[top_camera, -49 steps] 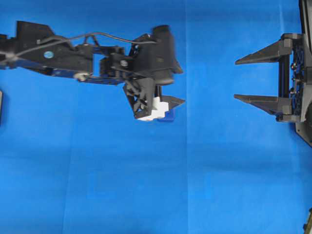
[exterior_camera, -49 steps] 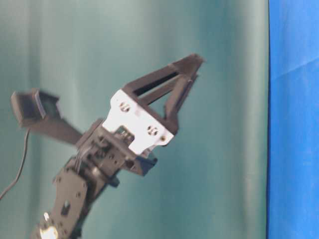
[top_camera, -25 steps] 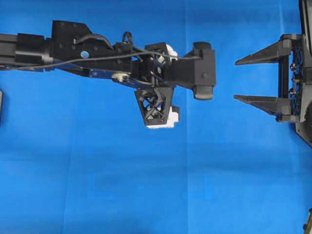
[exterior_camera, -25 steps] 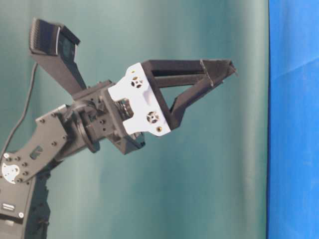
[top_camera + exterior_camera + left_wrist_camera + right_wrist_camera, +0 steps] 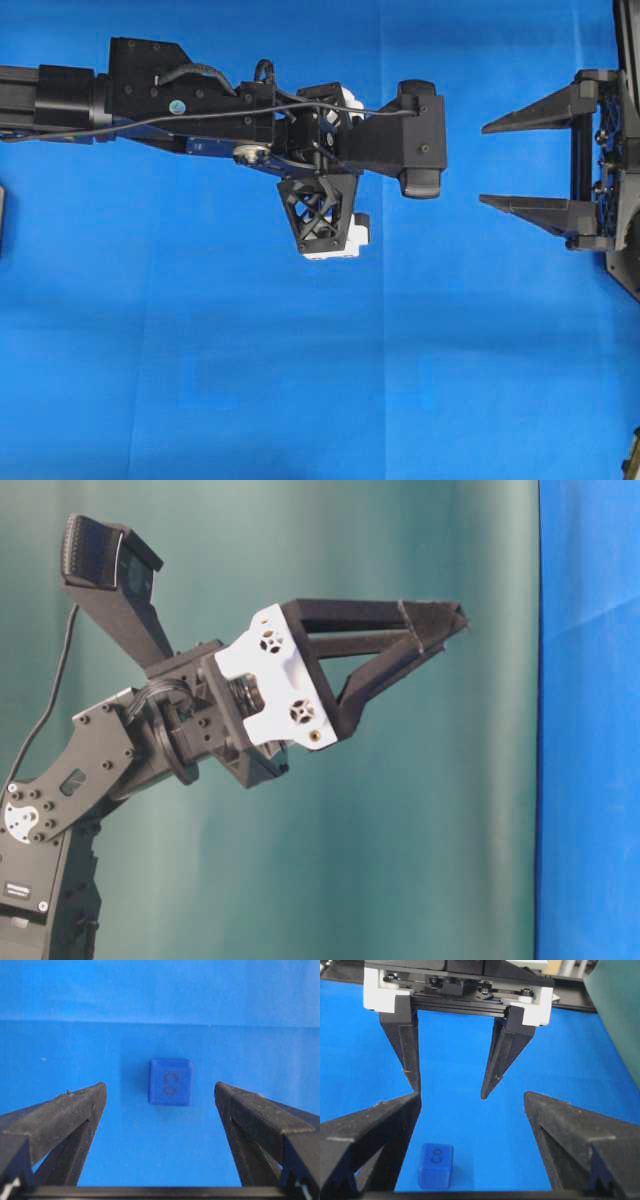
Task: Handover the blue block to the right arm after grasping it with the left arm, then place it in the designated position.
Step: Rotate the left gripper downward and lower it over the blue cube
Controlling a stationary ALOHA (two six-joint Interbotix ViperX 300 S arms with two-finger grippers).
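Matt blue cloth over the surface [image 5: 75, 1040] (faint creases). Smooth, dull plastic blue block [image 5: 170, 1081]. Grainy matt black plastic fingers [image 5: 70, 1110] on the left claw [image 5: 160, 1105]; white plastic brackets [image 5: 275, 685].

Robot lab bench: blue cloth [image 5: 300, 380] over tabletop, teal backdrop curtain [image 5: 420, 860], fixed camera rig

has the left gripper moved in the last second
Hardly. In the overhead view the left gripper had already swung right, closer to the unmoved right gripper, and now points down over the blue block.
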